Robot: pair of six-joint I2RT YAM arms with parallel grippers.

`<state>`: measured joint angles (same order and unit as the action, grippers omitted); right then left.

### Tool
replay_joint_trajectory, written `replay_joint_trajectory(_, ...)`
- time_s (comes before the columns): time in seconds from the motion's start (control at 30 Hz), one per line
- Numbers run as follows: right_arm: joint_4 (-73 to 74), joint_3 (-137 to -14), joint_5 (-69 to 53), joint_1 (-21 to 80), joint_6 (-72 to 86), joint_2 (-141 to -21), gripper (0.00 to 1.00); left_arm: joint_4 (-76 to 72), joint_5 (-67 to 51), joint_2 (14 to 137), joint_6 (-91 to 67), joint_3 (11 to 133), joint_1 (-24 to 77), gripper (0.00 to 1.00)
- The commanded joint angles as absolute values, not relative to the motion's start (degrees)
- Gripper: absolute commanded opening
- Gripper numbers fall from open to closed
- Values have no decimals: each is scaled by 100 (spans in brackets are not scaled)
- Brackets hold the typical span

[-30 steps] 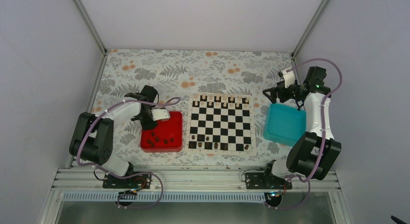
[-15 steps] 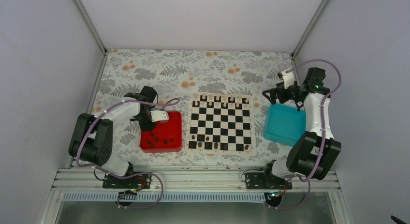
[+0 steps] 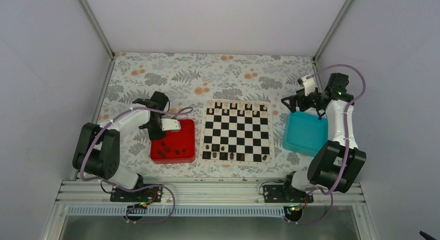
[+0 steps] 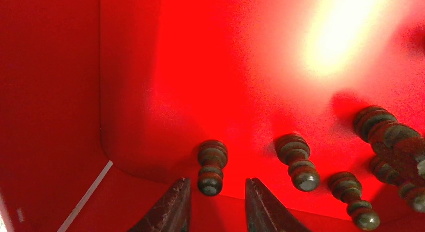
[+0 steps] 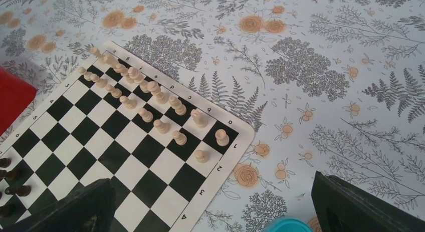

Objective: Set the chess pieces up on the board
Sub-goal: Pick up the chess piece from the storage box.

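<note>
On the floral table (image 3: 155, 74), the board (image 3: 237, 127) ahead of the wide-open, empty right gripper (image 5: 210, 192) holds several dark chess pieces (image 4: 211, 167), while others stand in the red tray (image 4: 200, 51), one just ahead of the left gripper (image 4: 214, 202), whose fingers are narrowly parted and clamp nothing.

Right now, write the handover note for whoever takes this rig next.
Left gripper: down in the red tray, jaws narrowly apart around the end of a standing dark chess piece, not gripping it.
Right gripper: jaws wide open, empty, by the teal tray's far edge.
Done: pale pieces stand in two rows at the far side of the board; several placed dark pieces stand at its near side.
Left: several loose dark pieces are in the red tray; stand each on the near rows.
</note>
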<state>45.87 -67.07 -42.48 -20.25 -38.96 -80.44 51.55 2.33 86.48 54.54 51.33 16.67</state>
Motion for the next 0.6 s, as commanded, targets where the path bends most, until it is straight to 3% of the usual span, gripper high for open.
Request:
replay_joint_trajectory(0.0,4520,-6634,-4254,-1980,-3954,-8038,100,5078,416,8714,5546,5112,1747,28)
replay_joint_trajectory(0.57,4509,-6609,-4230,-1980,-3975,-8040,100,4933,488,8842,5557,5032,1884,25)
